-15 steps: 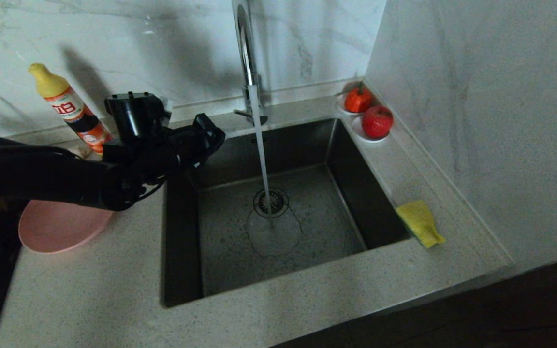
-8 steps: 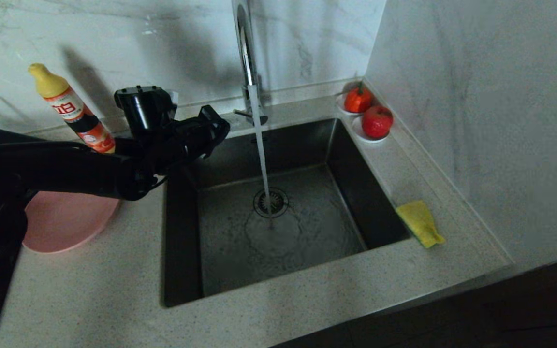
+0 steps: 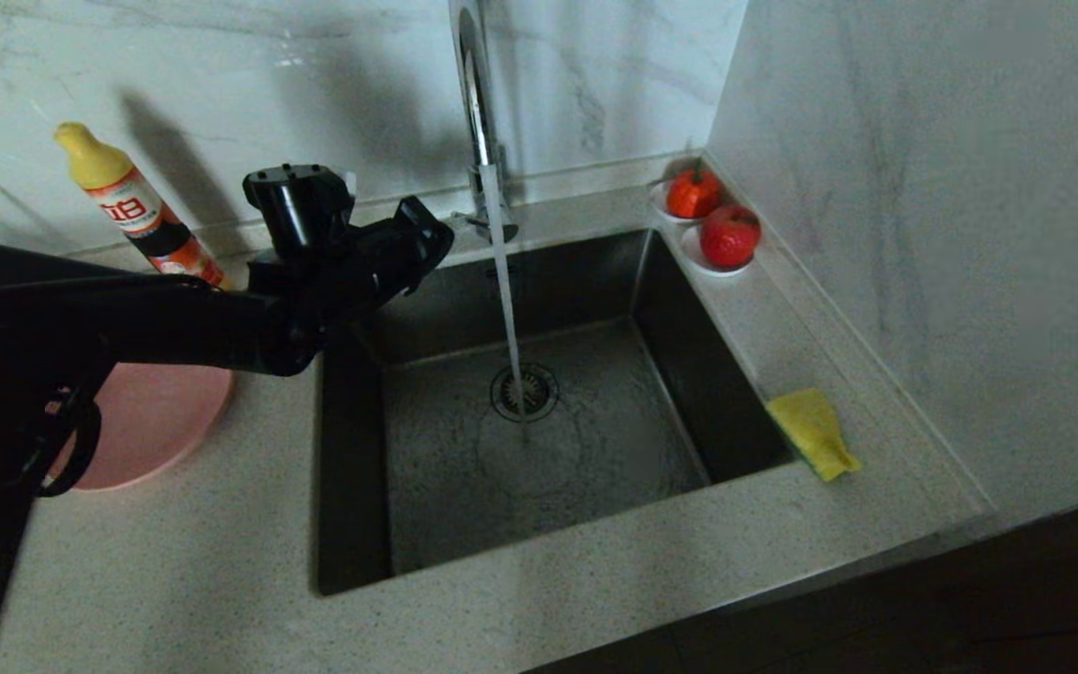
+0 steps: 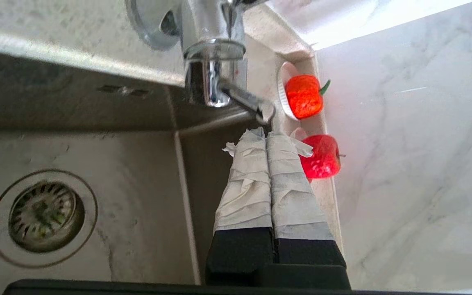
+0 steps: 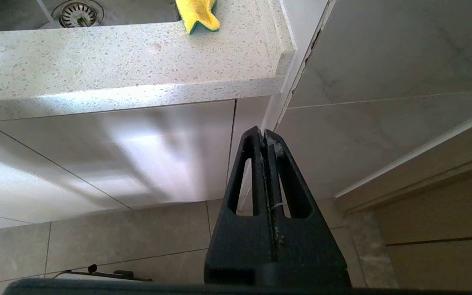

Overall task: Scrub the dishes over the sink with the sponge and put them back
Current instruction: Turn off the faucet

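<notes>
**Left arm reaches the tap, water running**

Since a second ago your left gripper (image 3: 427, 234) has slid forward over the sink's back left corner, from beside the bottle toward the tap, uncovering more of the plate.

You have the sponge (image 3: 813, 432) lying on the counter (image 3: 595, 580) at the sink's right rim, well apart from either gripper; the right wrist view shows its green face underneath. The plate (image 3: 155, 421) sits on the counter left of the sink (image 3: 539, 449), partly hidden under your left arm. Water runs from the tap (image 3: 475, 103) straight onto the drain (image 3: 524, 391).

Your left gripper is clenched with nothing in it: in the left wrist view its two tape-wrapped fingers (image 4: 248, 180) press together, tips just beside the tap's handle (image 4: 246, 102). Your right gripper (image 5: 265, 135) hangs parked higher than the counter's edge in front of the cabinet, fingers pressed together, holding nothing.

Behind the plate stands a bottle (image 3: 132, 211) against the wall. Two red fruits (image 3: 729, 234) on saucers sit at the sink's back right corner.
</notes>
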### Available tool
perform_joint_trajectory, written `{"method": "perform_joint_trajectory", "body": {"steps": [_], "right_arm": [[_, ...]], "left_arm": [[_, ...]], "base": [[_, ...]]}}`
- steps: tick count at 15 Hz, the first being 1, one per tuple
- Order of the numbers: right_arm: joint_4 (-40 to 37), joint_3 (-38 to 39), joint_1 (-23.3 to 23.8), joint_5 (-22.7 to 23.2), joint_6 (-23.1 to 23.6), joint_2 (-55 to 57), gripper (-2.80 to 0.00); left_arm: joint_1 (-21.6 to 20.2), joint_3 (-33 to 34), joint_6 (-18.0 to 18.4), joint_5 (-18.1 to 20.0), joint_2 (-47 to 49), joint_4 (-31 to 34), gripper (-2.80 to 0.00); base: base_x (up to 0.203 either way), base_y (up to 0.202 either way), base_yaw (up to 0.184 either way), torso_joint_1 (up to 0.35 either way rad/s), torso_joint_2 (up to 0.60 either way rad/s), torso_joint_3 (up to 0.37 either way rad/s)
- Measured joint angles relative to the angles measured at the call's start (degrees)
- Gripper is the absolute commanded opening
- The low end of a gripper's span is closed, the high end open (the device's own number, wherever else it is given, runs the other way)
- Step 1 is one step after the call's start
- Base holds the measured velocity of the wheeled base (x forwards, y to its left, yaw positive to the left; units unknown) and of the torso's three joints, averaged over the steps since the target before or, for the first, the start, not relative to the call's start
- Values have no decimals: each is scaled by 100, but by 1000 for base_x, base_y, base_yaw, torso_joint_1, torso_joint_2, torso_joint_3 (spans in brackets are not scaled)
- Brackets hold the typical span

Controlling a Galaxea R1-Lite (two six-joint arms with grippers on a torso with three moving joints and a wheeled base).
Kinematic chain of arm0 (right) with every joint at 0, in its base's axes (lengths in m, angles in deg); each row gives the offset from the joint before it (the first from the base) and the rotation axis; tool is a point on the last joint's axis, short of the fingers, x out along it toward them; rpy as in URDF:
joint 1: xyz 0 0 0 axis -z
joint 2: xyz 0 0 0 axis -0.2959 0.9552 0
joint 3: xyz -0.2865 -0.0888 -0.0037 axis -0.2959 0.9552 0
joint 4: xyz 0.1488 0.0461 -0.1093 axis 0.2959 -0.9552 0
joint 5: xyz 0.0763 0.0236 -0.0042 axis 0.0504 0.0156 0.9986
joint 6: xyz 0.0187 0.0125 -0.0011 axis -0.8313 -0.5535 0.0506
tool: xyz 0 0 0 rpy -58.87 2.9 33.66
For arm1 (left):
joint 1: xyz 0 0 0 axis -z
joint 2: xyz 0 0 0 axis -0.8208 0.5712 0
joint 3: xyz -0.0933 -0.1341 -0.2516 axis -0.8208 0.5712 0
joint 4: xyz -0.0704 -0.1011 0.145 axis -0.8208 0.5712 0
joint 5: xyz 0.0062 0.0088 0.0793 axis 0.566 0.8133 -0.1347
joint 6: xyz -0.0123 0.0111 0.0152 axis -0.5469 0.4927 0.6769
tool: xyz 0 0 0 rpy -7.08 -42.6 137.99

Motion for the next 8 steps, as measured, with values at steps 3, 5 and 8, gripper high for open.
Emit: {"method": "perform_joint_trajectory", "body": {"steps": [3, 5, 8], "right_arm": [[0, 0, 0, 0, 4, 0, -280], [0, 0, 0, 0, 0, 0, -280], [0, 0, 0, 0, 2, 0, -280]], "left_arm": [[0, -173, 4, 4, 79, -9, -280], [4, -318, 8, -36, 158, 7, -280], [0, -500, 15, -69, 278, 26, -280]], "base": [[0, 0, 0, 0, 0, 0], [0, 0, 0, 0, 0, 0], [0, 0, 0, 0, 0, 0]]}}
